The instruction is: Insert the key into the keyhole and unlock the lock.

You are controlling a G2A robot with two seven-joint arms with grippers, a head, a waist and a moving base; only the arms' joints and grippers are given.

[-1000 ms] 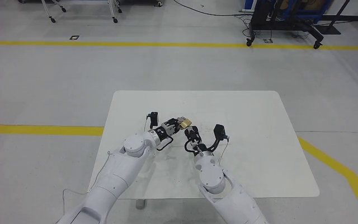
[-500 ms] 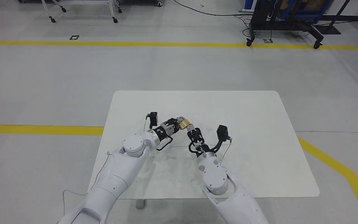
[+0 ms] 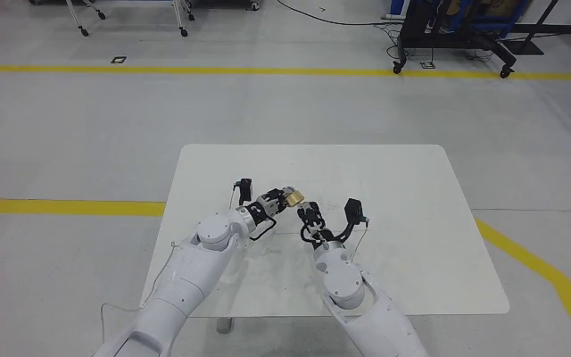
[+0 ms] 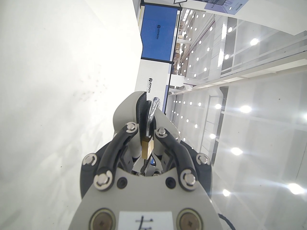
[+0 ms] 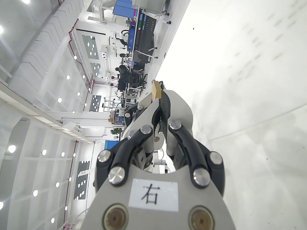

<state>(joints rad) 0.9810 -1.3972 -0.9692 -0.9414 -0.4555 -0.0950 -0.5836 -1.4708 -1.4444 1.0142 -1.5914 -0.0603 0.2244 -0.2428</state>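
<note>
Gripping the lock (image 4: 146, 148) in my clamped left tool (image 4: 146, 112) above the worktop (image 3: 401, 178), I hold my right tool (image 5: 161, 98), pinched on the key (image 5: 156, 91), just beside the lock.

Top cam: high, looking down on whole table (image 3: 401, 178). Wrist cams: tight behind left claw (image 4: 149, 111) and right claw (image 5: 163, 98), rolled sideways; all share the table.

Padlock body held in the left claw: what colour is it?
Brass-gold padlock body, silver shackle; clearest in the left wrist view.
</note>
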